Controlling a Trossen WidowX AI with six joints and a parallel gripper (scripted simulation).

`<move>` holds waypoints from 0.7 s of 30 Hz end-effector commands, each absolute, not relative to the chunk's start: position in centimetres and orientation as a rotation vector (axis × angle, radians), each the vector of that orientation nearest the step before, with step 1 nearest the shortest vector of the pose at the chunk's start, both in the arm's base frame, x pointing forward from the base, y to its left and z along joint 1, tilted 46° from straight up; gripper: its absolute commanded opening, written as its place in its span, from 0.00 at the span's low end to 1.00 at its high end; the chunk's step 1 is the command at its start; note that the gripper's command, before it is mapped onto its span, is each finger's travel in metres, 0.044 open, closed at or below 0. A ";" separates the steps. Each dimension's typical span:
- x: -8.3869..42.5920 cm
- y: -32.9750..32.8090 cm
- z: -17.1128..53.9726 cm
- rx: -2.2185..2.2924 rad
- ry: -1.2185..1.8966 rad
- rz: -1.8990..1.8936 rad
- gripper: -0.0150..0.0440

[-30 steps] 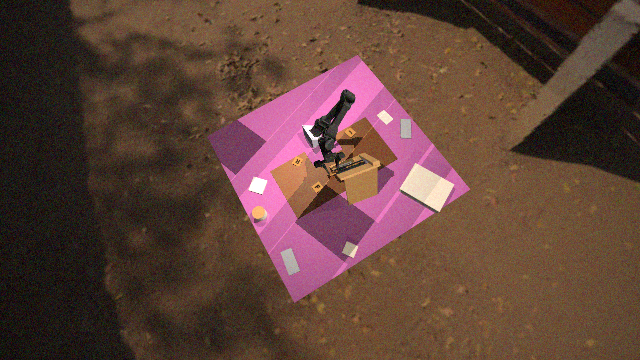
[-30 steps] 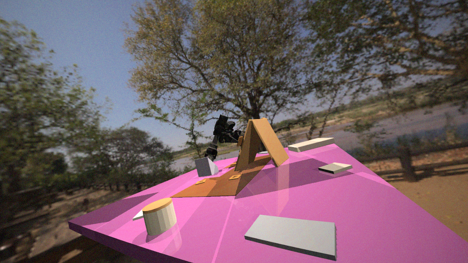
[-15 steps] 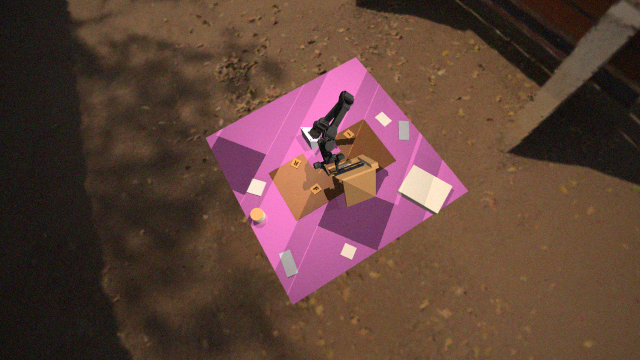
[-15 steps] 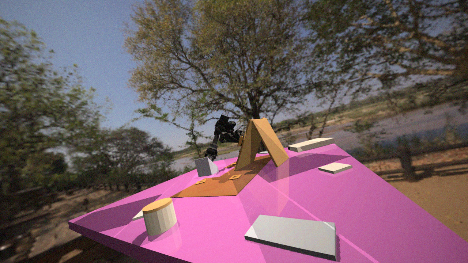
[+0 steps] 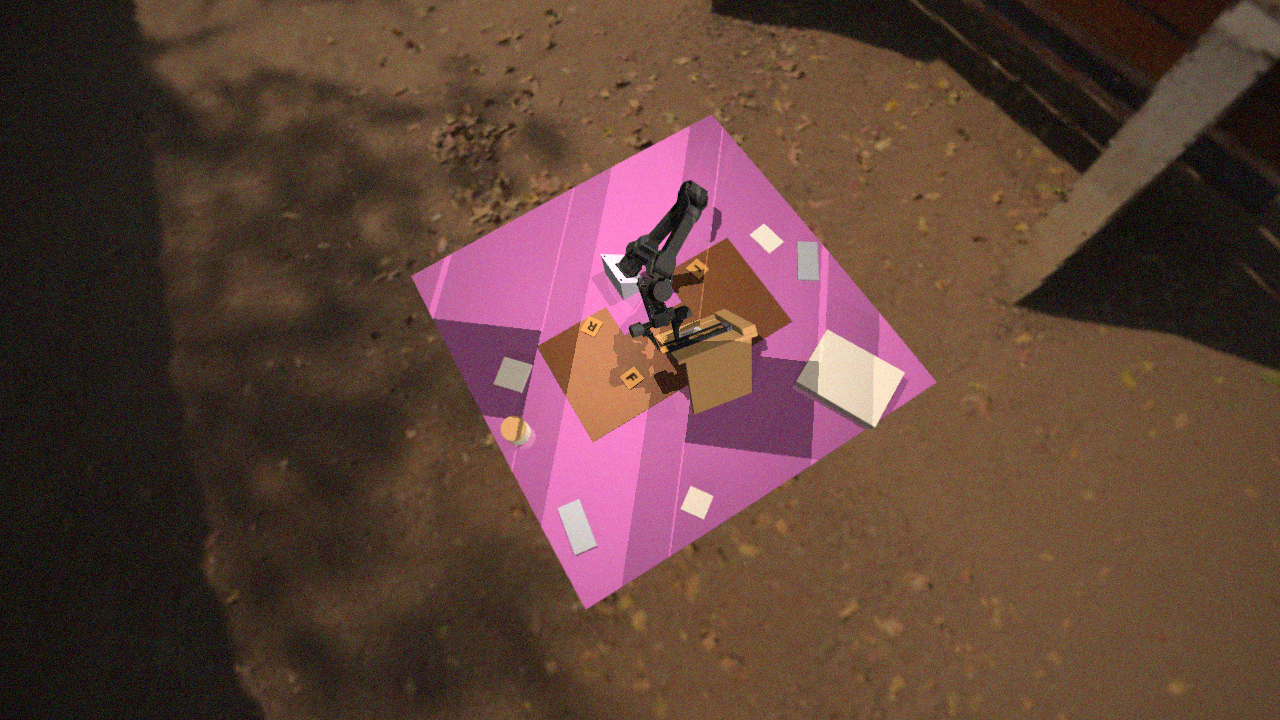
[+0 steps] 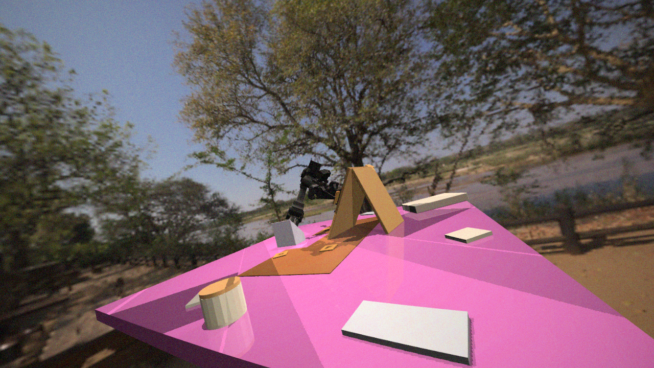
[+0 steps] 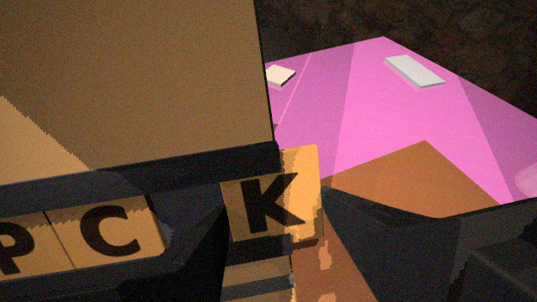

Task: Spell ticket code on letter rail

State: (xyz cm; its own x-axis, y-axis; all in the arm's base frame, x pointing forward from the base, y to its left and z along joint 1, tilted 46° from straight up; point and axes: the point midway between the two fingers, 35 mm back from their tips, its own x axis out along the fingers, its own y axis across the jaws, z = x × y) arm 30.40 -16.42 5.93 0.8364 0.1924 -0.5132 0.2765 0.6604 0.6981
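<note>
My gripper (image 5: pixel 669 338) (image 7: pixel 273 202) is shut on the K tile (image 7: pixel 273 203) (image 6: pixel 336 197) at the rail's open end. The K is upright; its left part sits between the dark rail lips (image 7: pixel 189 164) and its right part sticks out. A C tile (image 7: pixel 113 232) and a partly cut-off tile that looks like P (image 7: pixel 13 247) sit side by side in the rail, with a gap between C and K. The leaning board (image 5: pixel 718 376) (image 6: pixel 377 197) (image 7: pixel 147 84) carries the rail. Loose tiles R (image 5: pixel 591 325) (image 6: pixel 280 254), F (image 5: pixel 631 377) (image 6: pixel 328 247) and one unclear letter (image 5: pixel 696 267) lie flat. The ticket's print is unreadable.
A brown mat (image 5: pixel 590 411) (image 6: pixel 292 267) (image 7: pixel 424 180) lies under the board. A white-faced block (image 5: pixel 620 271) (image 6: pixel 287 233) stands near the arm. A lidded jar (image 5: pixel 515 430) (image 6: pixel 223 304), a large cream slab (image 5: pixel 850 376) (image 6: pixel 434 202) and several flat plates are nearer the counter edges.
</note>
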 end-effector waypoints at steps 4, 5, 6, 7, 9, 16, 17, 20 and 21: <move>30.5 -16.2 6.3 0.861 0.596 -0.054 0.25; 30.5 -16.2 6.3 0.861 0.596 -0.054 0.25; 30.5 -16.1 6.3 0.861 0.596 -0.054 0.25; 30.5 -16.1 6.4 0.861 0.596 -0.054 0.25; 30.6 -16.0 6.4 0.861 0.596 -0.054 0.25; 30.7 -15.8 6.7 0.862 0.596 -0.054 0.25; 30.7 -15.8 6.7 0.862 0.596 -0.054 0.25; 30.7 -15.7 6.8 0.862 0.596 -0.054 0.25; 30.7 -15.7 6.8 0.862 0.596 -0.054 0.25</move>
State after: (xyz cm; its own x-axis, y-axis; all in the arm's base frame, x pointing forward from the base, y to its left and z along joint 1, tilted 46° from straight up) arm 30.70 -15.72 6.66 0.8366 0.1929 -0.5127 0.2757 0.6605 0.6984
